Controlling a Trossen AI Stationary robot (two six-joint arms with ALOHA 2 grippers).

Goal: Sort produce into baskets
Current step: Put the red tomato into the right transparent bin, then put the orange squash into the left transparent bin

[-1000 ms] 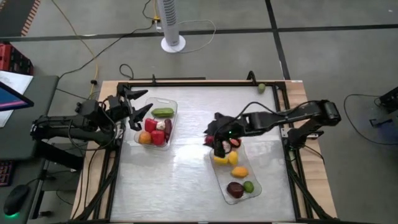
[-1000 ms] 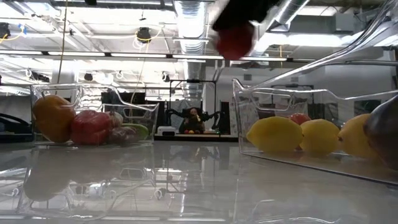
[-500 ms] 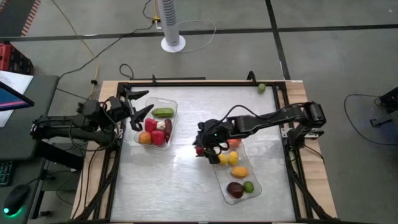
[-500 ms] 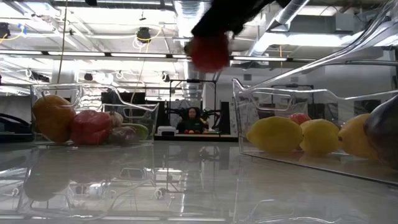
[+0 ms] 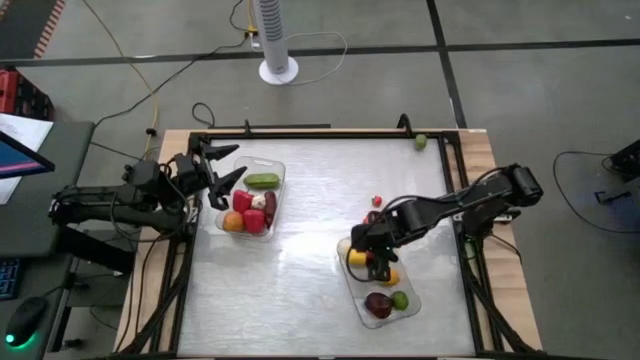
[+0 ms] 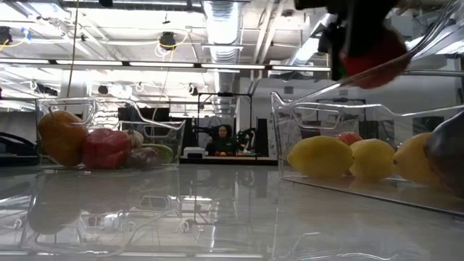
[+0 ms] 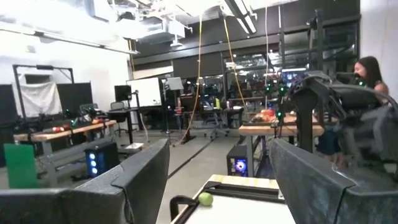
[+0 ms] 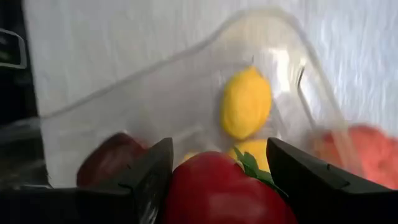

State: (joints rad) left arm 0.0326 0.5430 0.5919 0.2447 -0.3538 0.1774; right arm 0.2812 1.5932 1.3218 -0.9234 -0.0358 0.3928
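My right gripper [image 5: 377, 262] is over the right clear basket [image 5: 408, 308], shut on a red fruit with a green leaf [image 8: 221, 186]. The fruit also shows high up in the low view [image 6: 373, 54]. Below it in the basket lie yellow lemons [image 8: 245, 102], a dark maroon piece [image 8: 112, 158], an orange piece and a green piece [image 5: 400, 299]. My left gripper [image 5: 230, 165] is open and empty by the far left corner of the left basket [image 5: 277, 190]. That basket holds red, orange, green and maroon pieces. My right gripper pinches the red fruit by two opposite sides [image 8: 180, 186] between its two fingers [image 8: 149, 174]. It comes from above, pointing down into the basket. The fruit is lifted clear above the pieces in the right basket, its green leaf [image 8: 250, 167] showing between the fingers.
Two small red pieces [image 5: 375, 207] lie on the table just beyond the right basket's far end. A green piece [image 5: 421, 141] sits at the table's far right corner. A black frame [image 5: 300, 131] rims the table. A person [image 6: 221, 138] is in the room behind.
My right gripper, carrying the red fruit, has first gone toward the table's left. It has then swung back toward the right and near edge, over the right basket. The fruit has stayed in the hold, clear of the table.
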